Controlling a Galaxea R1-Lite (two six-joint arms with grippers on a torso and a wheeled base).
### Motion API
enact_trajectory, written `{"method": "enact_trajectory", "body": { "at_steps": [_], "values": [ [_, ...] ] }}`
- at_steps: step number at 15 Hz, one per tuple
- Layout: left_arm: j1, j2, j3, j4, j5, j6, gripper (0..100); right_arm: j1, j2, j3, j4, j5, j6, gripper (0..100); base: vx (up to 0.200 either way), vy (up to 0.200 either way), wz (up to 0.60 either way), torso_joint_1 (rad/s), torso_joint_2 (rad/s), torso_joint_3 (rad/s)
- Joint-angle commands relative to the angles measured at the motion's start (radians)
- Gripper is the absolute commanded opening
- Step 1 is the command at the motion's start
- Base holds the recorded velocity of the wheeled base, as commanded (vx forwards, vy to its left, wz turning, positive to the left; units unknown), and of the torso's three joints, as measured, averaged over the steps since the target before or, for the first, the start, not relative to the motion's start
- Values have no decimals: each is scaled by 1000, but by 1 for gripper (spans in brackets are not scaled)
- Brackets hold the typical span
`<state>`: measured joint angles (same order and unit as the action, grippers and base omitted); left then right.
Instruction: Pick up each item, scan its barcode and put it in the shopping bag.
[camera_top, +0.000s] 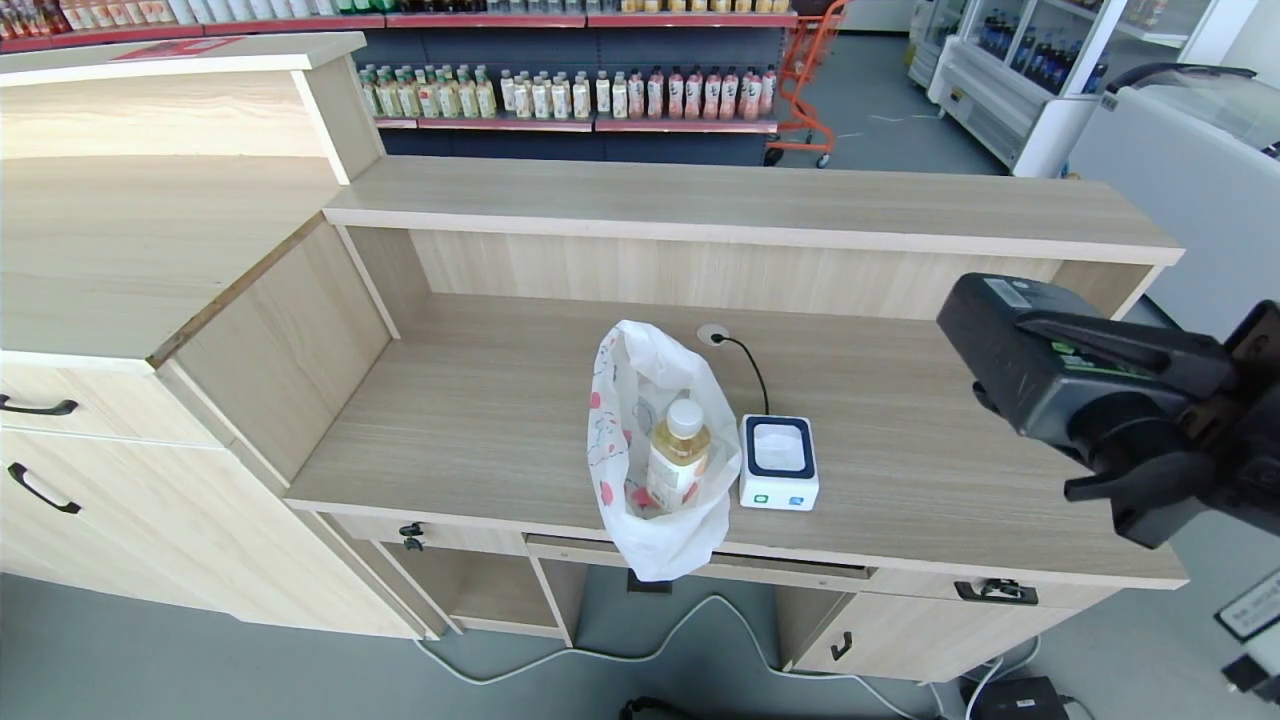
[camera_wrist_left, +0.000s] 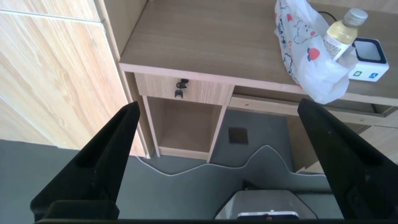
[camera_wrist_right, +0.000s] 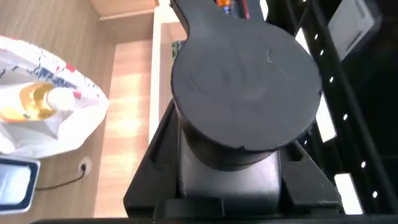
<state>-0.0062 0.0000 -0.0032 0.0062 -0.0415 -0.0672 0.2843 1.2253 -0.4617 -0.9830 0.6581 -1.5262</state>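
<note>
Bottle is upright inside the shopping bag, frame centre. The bag gapes at the counter front edge, just beside the scanner, so scan-to-drop is short. Left gripper is spread wide, empty, low off the counter. Right arm is raised at frame right; it grips a black handheld scanner.

Bottle btm hidden in bag; rest of bag contents unclear.
</note>
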Motion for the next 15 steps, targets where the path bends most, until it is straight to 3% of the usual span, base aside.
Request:
{"method": "enact_trajectory", "body": {
  "at_steps": [1,2,4,5,6,8,9,11,12,15],
  "values": [
    [0,0,0,0,0,0,100,-347,46,6,-2,5,274,0,0,0,0,0,0,0],
    [0,0,0,0,0,0,100,-430,77,3,6,0,394,0,0,0,0,0,0,0],
    [0,0,0,0,0,0,100,-470,115,-2,21,-43,653,0,0,0,0,0,0,0],
    [0,0,0,0,0,0,100,-471,163,-6,21,-213,853,0,0,0,0,0,0,0],
    [0,0,0,0,0,0,100,-465,197,-6,23,-296,1002,0,0,0,0,0,0,0],
    [0,0,0,0,0,0,100,-396,258,-37,18,-319,1408,0,0,0,0,0,0,0],
    [0,0,0,0,0,0,100,-362,286,-63,14,-314,1549,0,0,0,0,0,0,0],
    [0,0,0,0,0,0,100,-338,349,-120,12,-295,1698,0,0,0,0,0,0,0],
    [0,0,0,0,0,0,100,-324,433,-216,10,-258,1810,0,0,0,0,0,0,0],
    [0,0,0,0,0,0,100,-307,588,-382,23,-247,1973,0,0,0,0,0,0,0]
  ]
}}
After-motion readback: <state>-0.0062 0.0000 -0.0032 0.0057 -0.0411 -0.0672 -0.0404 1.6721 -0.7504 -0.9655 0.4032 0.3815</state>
